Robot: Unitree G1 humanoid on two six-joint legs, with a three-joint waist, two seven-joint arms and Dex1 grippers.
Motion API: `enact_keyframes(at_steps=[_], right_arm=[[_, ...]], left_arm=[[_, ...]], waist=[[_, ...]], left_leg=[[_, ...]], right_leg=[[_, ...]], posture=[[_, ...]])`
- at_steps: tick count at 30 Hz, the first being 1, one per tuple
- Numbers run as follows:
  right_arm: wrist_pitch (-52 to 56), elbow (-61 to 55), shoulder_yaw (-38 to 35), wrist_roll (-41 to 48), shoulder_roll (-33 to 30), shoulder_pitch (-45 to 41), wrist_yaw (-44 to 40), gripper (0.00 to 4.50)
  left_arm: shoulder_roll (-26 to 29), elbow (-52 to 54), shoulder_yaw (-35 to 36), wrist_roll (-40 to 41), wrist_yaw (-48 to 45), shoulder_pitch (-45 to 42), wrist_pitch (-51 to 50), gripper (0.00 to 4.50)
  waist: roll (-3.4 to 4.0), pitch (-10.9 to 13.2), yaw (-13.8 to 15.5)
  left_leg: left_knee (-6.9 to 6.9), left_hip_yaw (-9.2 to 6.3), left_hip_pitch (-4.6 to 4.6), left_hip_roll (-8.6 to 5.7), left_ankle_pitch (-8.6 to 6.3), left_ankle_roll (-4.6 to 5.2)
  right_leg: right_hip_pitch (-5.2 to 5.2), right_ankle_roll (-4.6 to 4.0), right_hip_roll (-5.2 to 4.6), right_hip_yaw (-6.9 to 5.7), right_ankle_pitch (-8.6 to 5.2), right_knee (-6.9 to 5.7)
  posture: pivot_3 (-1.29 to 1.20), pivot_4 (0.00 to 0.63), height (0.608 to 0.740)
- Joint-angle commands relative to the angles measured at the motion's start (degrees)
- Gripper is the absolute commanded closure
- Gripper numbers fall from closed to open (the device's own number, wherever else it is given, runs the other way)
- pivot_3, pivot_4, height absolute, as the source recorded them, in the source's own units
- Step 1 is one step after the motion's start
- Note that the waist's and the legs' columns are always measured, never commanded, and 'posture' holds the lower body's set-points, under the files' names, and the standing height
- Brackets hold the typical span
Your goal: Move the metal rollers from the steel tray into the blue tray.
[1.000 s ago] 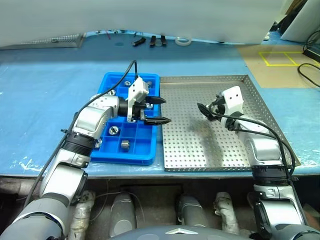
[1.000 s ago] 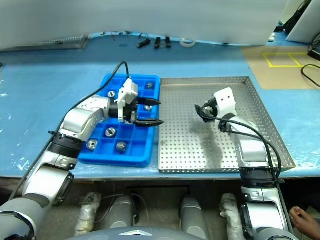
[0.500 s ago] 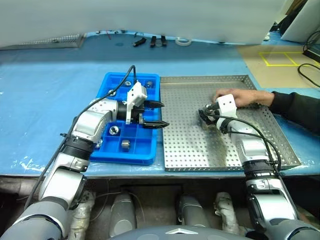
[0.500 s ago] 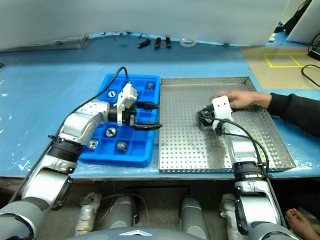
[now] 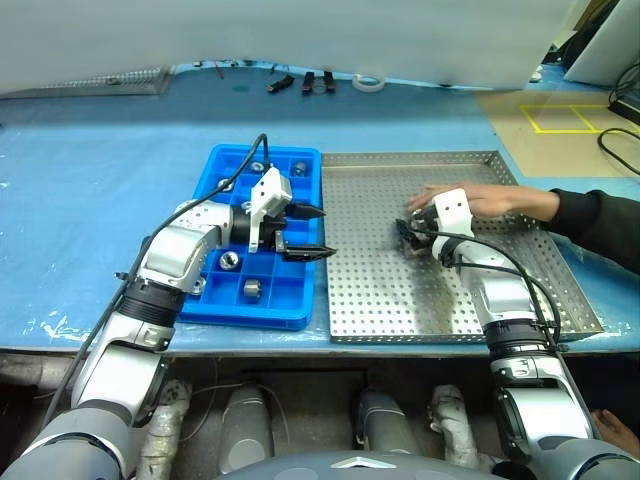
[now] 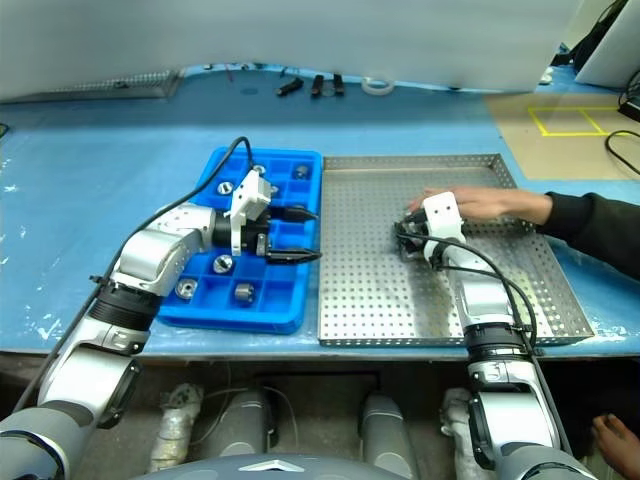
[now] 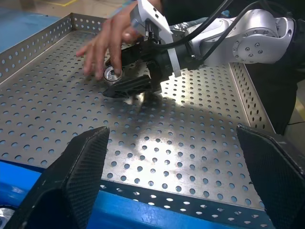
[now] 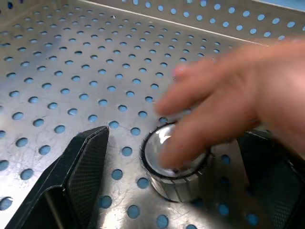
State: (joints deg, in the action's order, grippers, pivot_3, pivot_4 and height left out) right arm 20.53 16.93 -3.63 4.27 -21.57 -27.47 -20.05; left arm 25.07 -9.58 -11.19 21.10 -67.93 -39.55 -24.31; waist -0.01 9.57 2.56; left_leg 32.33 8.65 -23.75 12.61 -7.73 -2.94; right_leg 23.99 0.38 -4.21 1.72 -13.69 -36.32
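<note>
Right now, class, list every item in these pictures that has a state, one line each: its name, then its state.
Left gripper: fingers open, empty, over the blue tray's edge.
Right gripper: fingers open around a roller, not closed.
Shiny silver metal roller: upright on the steel tray, a person's hand on it.
Large perforated steel tray: holds that one roller.
Bright blue gridded plastic tray: several compartments hold rollers.
Person's hand: reaching into the steel tray.

blue table cover (image 5: 90,190), brown floor (image 5: 560,150)

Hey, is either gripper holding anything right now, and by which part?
Neither. Both stand open; a metal roller sits between the right gripper fingers, a person's hand on it.
</note>
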Motion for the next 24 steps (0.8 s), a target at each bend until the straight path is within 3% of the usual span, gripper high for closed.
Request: enact_keyframes(at_steps=[1,24], right_arm=[[-0.25,-3.01,-1.02,0.83,0.01,0.63,-0.01,0.02],[-0.11,-2.90,-0.85,1.20,0.06,0.09,-0.42,0.02]], left_arm=[[0.31,2.10,1.08,0.56,-0.11,-0.79,-0.05,0.00],[0.56,2.22,1.43,0.69,-0.08,-1.46,-0.70,0.00]], waist=[[0.00,0.00,0.02],[0.00,0.00,-0.05]], left_leg=[[0.00,0.00,0.00,0.00,0.00,0.00],[-0.15,0.02,-0.02,0.01,0.00,0.00]], right_leg=[[0.00,0.00,0.00,0.00,0.00,0.01],[0.00,0.00,0.00,0.00,0.00,0.23]], posture=[[-0.14,0.150,0.740],[-0.13,0.150,0.740]])
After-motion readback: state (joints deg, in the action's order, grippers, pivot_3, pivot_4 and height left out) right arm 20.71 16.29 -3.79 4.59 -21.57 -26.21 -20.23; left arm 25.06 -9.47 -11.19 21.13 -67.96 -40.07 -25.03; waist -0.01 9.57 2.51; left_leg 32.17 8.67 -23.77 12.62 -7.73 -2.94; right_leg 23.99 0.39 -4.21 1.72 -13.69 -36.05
